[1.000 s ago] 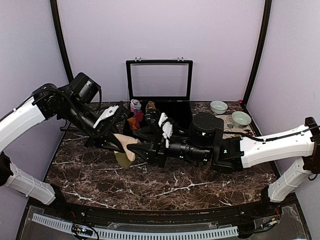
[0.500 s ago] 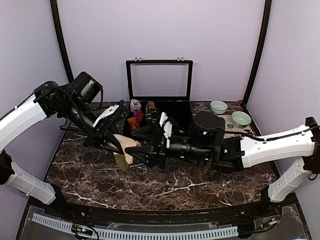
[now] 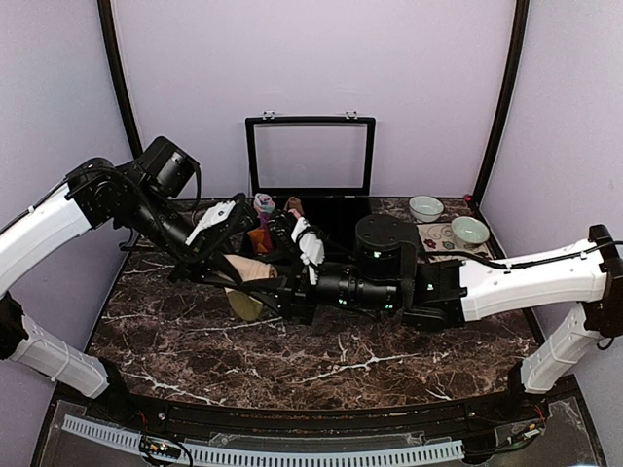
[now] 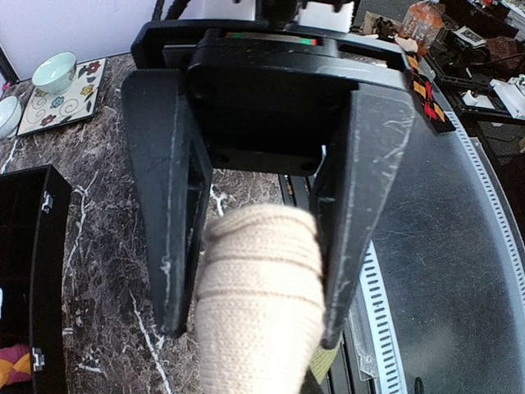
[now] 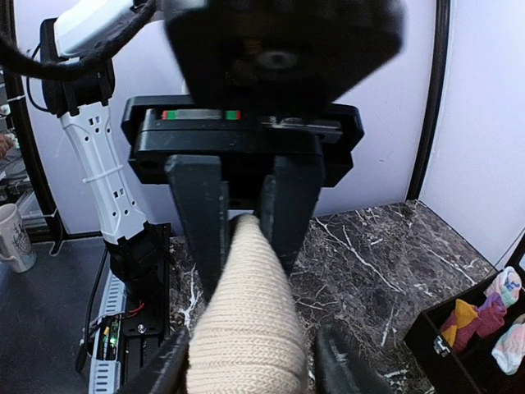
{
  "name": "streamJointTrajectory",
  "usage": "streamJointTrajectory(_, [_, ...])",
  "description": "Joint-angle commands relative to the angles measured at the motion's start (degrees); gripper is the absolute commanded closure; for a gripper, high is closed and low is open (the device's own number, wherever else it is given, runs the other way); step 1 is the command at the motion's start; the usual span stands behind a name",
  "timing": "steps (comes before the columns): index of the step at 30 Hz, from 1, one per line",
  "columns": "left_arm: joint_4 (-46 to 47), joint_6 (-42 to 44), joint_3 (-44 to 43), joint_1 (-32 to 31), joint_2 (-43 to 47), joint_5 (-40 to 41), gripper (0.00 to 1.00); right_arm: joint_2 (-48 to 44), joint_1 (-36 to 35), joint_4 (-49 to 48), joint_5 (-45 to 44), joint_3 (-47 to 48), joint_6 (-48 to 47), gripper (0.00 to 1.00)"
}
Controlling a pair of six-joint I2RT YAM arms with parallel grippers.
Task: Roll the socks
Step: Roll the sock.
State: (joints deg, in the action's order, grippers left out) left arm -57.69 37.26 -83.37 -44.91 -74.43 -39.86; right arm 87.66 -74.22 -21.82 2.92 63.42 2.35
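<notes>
The tan foot of the striped sock [image 3: 249,269] hangs stretched between my two grippers, its olive toe [image 3: 242,305] drooping to the marble. My right gripper is shut on one end; the right wrist view shows its jaws pinching the tan tip [image 5: 246,217]. My left gripper is open with its fingers either side of the tan knit [image 5: 246,328], as the left wrist view [image 4: 256,328] also shows. The sock's striped leg is hidden by the arms. The pink patterned sock [image 3: 263,204] sticks up from the black box.
A black box [image 3: 343,208] with a raised lid [image 3: 310,156] stands at the back and holds small coloured bundles [image 5: 480,316]. Two pale bowls [image 3: 425,207] [image 3: 469,231] sit at the back right, one on a floral mat.
My right gripper has moved left toward the left gripper. The sock has risen a little, and the olive toe has shifted with it.
</notes>
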Motion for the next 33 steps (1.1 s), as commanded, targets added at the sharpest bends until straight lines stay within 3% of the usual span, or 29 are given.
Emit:
streamJointTrajectory(1, [-5.4,3.8,-1.4,-0.2,1.6,-8.9,1.00,-1.4,0.6,-0.8,-2.9,-0.8,-1.9,0.62])
streamJointTrajectory(6, [-7.5,6.8,-1.2,-0.2,2.0,-10.9,1.00,-3.8,1.1,-2.6,1.8,-2.3,-2.4,1.00])
streamJointTrajectory(8, [-6.0,7.0,-0.2,-0.2,2.5,-6.8,0.97,-3.9,1.1,-1.2,2.6,-1.7,-2.2,1.00])
streamJointTrajectory(9, [-4.2,6.4,0.4,-0.2,2.9,-3.0,0.84,-3.6,1.1,-0.3,2.8,-1.3,-1.9,1.00])
streamJointTrajectory(10, [-1.9,5.4,1.1,-0.2,3.4,1.3,0.61,-3.2,1.2,0.3,2.8,-0.8,-1.4,1.00])
streamJointTrajectory(11, [0.5,4.5,1.6,-0.2,3.9,6.8,0.49,-2.5,1.1,1.0,2.3,-0.1,-0.8,1.00])
streamJointTrajectory(16, [5.9,7.5,1.3,-1.4,5.8,14.5,0.24,1.4,0.8,3.7,-3.1,4.5,2.0,1.00])
streamJointTrajectory(21, [6.9,12.9,3.7,-7.0,6.8,25.5,0.26,3.2,0.8,2.1,-6.8,7.2,6.1,1.00])
streamJointTrajectory(29, [20.1,19.2,10.2,-10.3,9.1,47.0,0.26,5.8,1.3,1.4,-5.5,10.1,17.0,1.00])
streamJointTrajectory(31, [25.0,22.0,11.6,-10.5,10.5,50.0,0.31,7.3,1.7,2.7,-4.0,12.3,19.9,1.00])
streamJointTrajectory(33, [30.0,26.0,13.8,-11.4,12.7,51.3,0.43,8.3,2.5,3.0,-2.0,13.6,23.0,1.00])
